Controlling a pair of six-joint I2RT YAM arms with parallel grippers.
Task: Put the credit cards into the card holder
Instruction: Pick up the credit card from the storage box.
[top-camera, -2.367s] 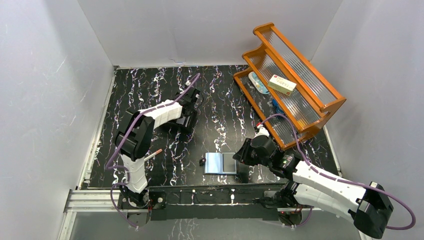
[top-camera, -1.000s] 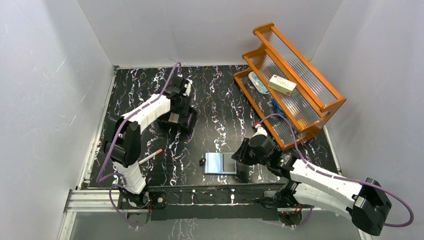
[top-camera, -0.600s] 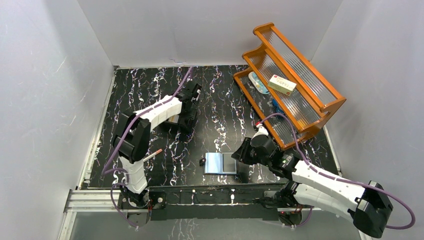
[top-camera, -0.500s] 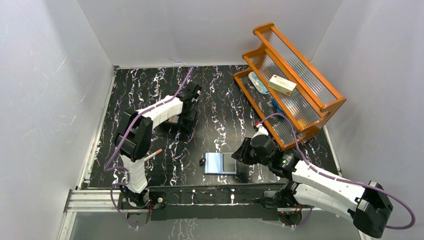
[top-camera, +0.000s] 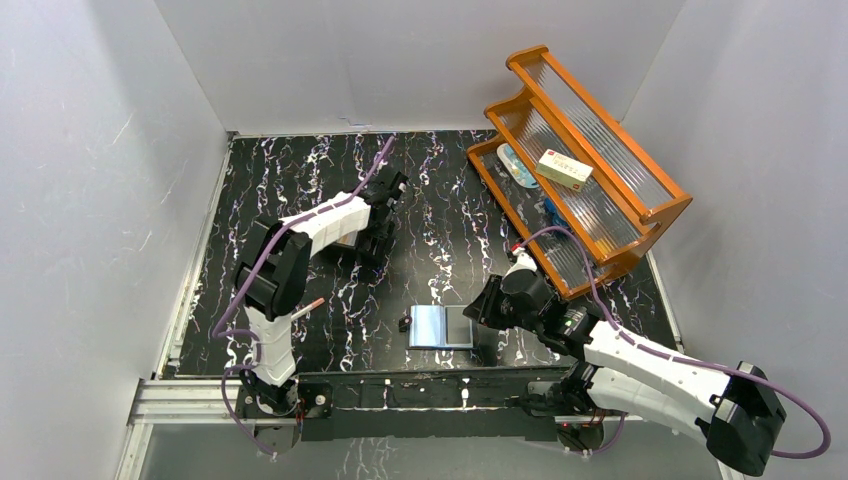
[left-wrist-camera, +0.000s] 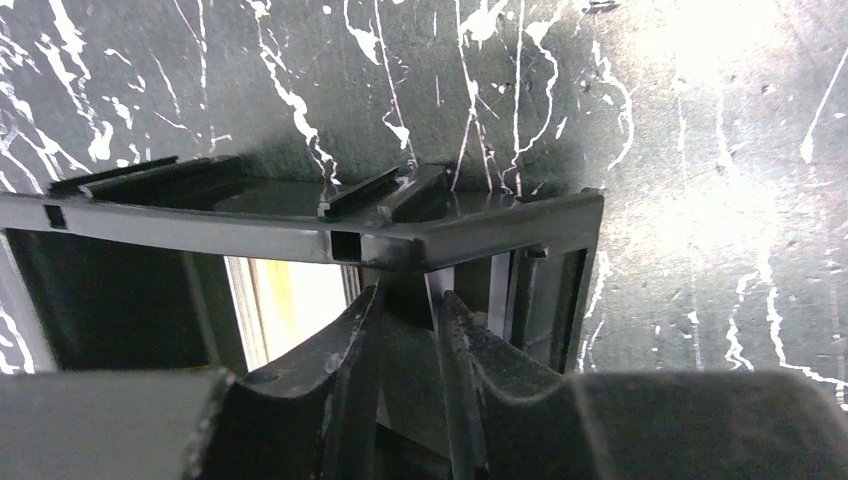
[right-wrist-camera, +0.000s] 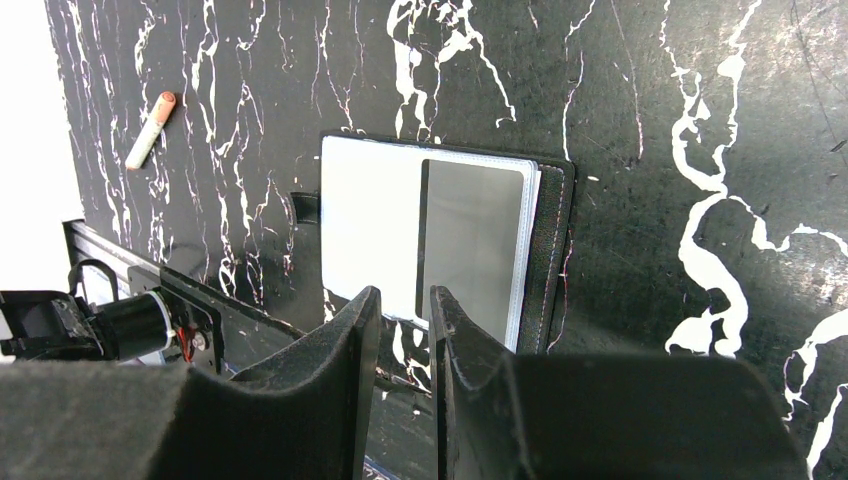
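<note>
The card holder (top-camera: 425, 327) lies open near the table's front edge, black outside (right-wrist-camera: 548, 250) with pale sleeves. A silver-grey credit card (top-camera: 458, 325) lies on its right half (right-wrist-camera: 470, 245). My right gripper (top-camera: 479, 312) hovers at the holder's right edge; its jaws (right-wrist-camera: 402, 292) stand a narrow gap apart with nothing between them. My left gripper (top-camera: 375, 232) reaches into the rigid black box (top-camera: 350, 240). In the left wrist view its fingertips (left-wrist-camera: 408, 295) sit under the box frame (left-wrist-camera: 300, 235) with a dark surface between them; a grip is not clear. A pale card (left-wrist-camera: 290, 300) shows inside.
An orange wooden shelf (top-camera: 600, 160) with ribbed clear panels stands at the back right and bears a cream-and-red carton (top-camera: 563, 168). A red-tipped stick (top-camera: 305, 310) lies left of the holder, also in the right wrist view (right-wrist-camera: 150, 130). A metal rail (top-camera: 400, 390) runs along the front.
My left wrist swung left over the black box, then back right. The right arm, the holder and the silver card have not moved.
</note>
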